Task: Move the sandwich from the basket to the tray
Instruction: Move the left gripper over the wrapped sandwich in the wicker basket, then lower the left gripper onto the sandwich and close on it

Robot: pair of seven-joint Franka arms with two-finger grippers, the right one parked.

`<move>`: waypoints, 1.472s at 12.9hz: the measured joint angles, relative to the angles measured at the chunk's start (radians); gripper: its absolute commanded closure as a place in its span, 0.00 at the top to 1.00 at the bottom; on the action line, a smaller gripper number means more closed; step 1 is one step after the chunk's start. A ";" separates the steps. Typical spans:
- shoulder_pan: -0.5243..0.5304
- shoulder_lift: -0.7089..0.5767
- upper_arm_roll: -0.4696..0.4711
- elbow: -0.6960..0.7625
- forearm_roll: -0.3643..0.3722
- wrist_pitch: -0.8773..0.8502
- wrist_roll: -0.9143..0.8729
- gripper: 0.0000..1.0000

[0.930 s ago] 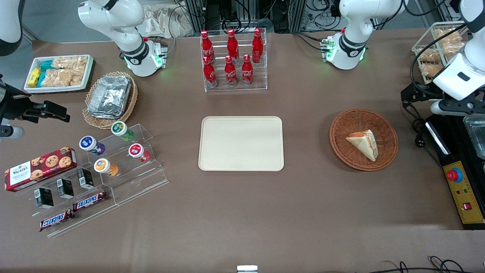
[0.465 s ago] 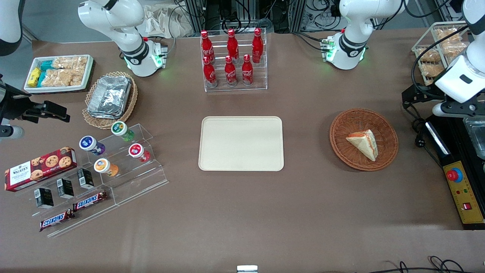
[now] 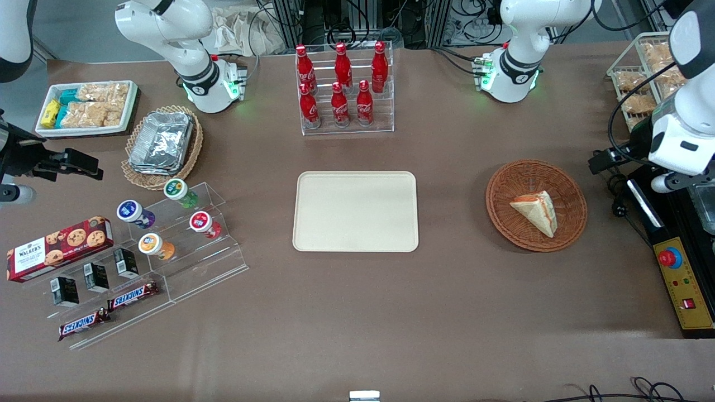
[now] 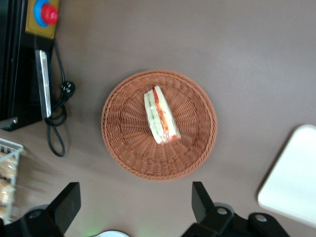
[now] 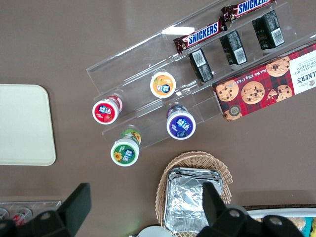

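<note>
Woven reddish-brown round wicker basket [image 3: 536, 205] holds 1 triangular white-bread sandwich [image 3: 536, 212], well apart from the flat cream-beige rectangular plastic tray [image 3: 356, 211] with rounded corners, which is bare. Left wrist view alone shows the sandwich's [image 4: 161, 115] layered edge, red and green between 2 pale slices, and the basket's [image 4: 123, 143] concentric weave. Its 2 black fingers [image 4: 201, 200] stand spread, released, holding nothing. Front view alone places the left gripper [image 3: 609, 159] above the table's edge at the working arm's end, just beside the basket. Against 0.9 s ago, the arm's white wrist has turned; sandwich, basket and tray are unmoved.
</note>
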 measured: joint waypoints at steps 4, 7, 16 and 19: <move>0.003 -0.109 0.052 -0.311 -0.002 0.249 -0.179 1.00; 0.002 -0.129 0.054 -0.440 -0.002 0.365 -0.335 1.00; -0.010 0.016 0.042 -0.630 -0.004 0.733 -0.577 1.00; -0.013 0.059 0.036 -0.630 -0.004 0.766 -0.581 1.00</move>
